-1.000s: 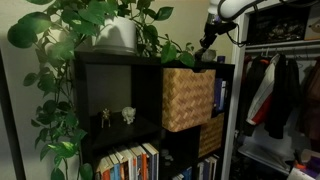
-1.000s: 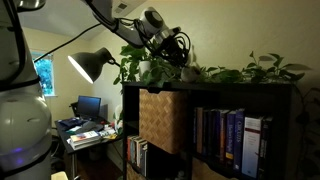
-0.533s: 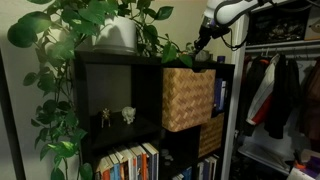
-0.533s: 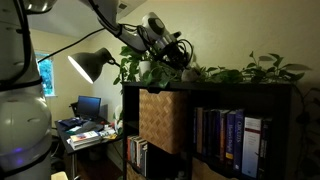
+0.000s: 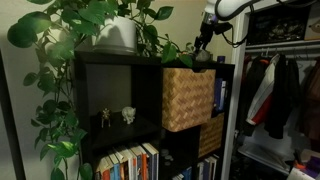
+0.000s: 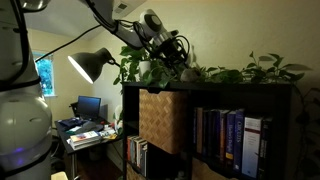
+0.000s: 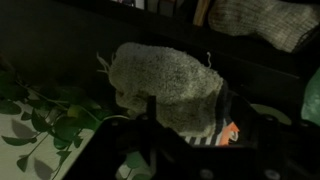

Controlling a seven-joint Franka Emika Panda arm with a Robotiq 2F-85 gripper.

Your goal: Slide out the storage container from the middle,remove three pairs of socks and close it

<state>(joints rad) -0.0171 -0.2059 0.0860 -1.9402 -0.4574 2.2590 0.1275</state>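
The storage container (image 5: 188, 98), a light tan wicker cube, sticks out a little from its middle shelf cell and also shows in an exterior view (image 6: 160, 120). My gripper (image 5: 203, 47) hangs over the shelf top beside the plant leaves, as both exterior views show (image 6: 183, 56). In the wrist view a grey sock pair (image 7: 165, 82) with striped, orange-marked cuffs lies on the dark shelf top. My gripper (image 7: 198, 118) stands open just above it, a dark finger on each side. Another grey sock pair (image 7: 265, 20) lies farther back.
A trailing pot plant (image 5: 110, 30) covers much of the shelf top. A darker woven basket (image 5: 210, 137) sits in a lower cell. Books (image 6: 225, 140) fill neighbouring cells. Clothes hang on a rack (image 5: 280, 90) beside the shelf. A desk lamp (image 6: 90, 65) stands nearby.
The arm has moved slightly sideways over the shelf top. The storage container has stayed where it was.
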